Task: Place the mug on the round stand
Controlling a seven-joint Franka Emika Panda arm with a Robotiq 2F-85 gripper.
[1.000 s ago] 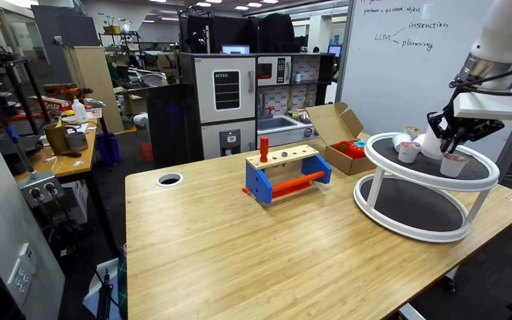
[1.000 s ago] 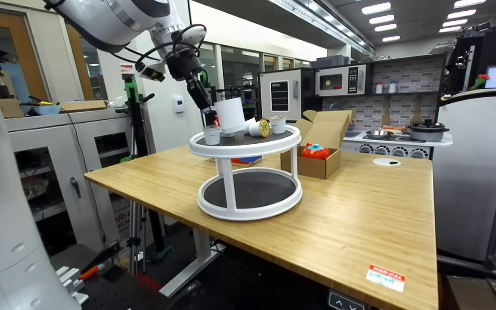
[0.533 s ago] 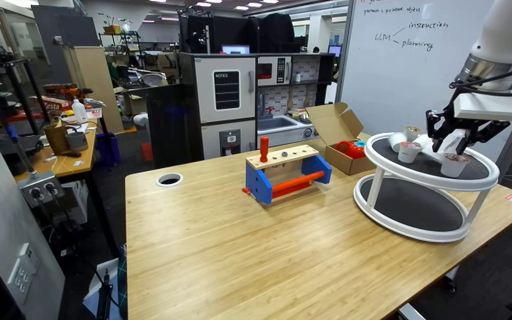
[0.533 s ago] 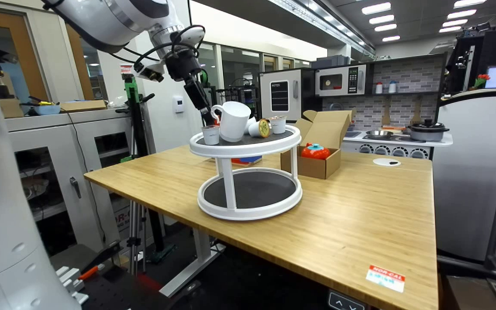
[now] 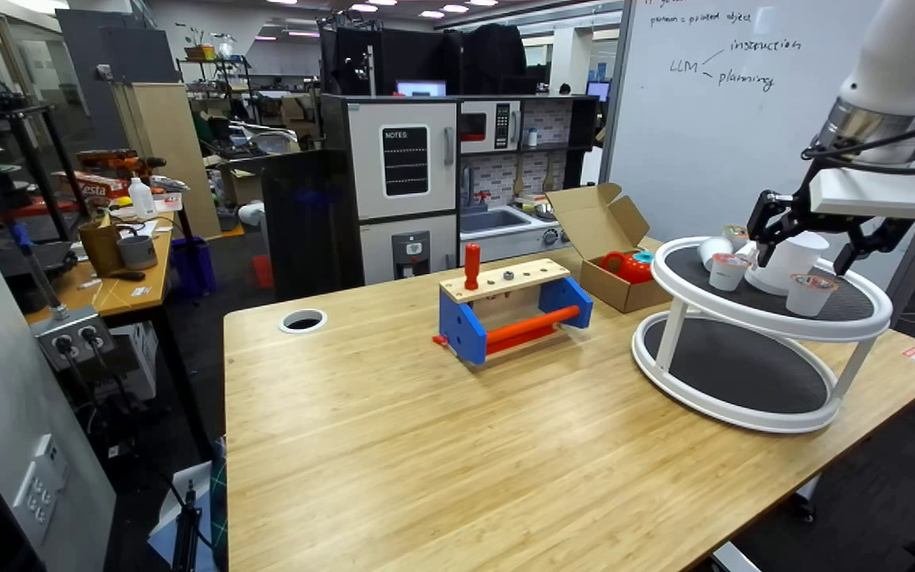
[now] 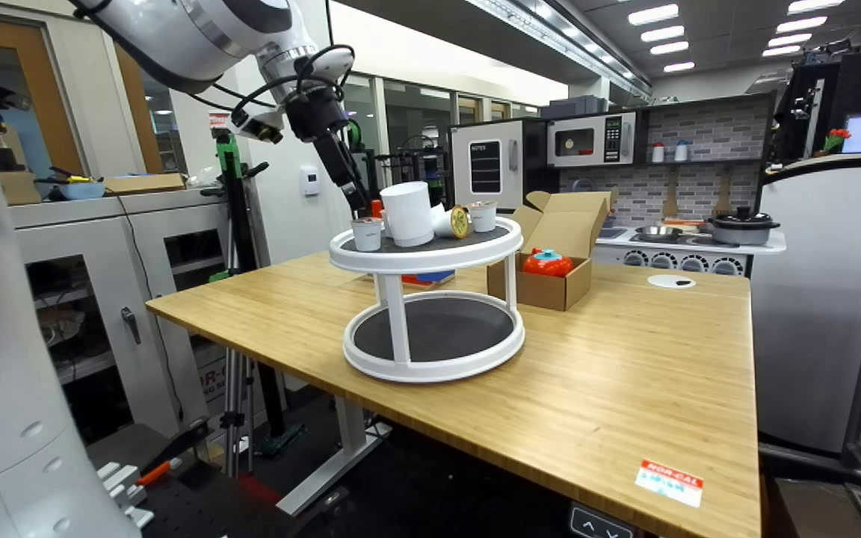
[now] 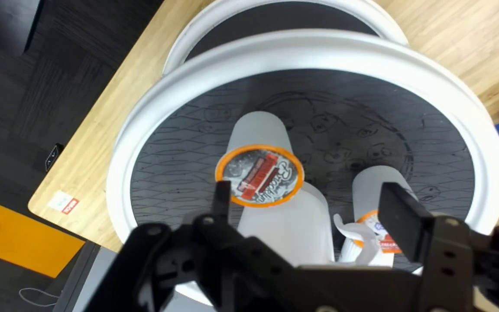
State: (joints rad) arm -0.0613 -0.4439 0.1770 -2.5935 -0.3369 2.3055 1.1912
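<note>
Gripper (image 7: 305,191) spread wide, holding nothing.
White mug (image 6: 409,214) near it, borne by round stand (image 6: 430,262), top tier; spread presumably for release.

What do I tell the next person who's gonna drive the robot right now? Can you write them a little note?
Gripper: open, jaws wide apart, holding nothing.
Mug: on the top tier of the round stand, among some little cups. Can't tell if it's steady, or if the gripper is touching it.
Done: the mug is on the stand.
Left: probably just check it's steady, then ease the gripper away gently, since the little cups are close by.
</note>
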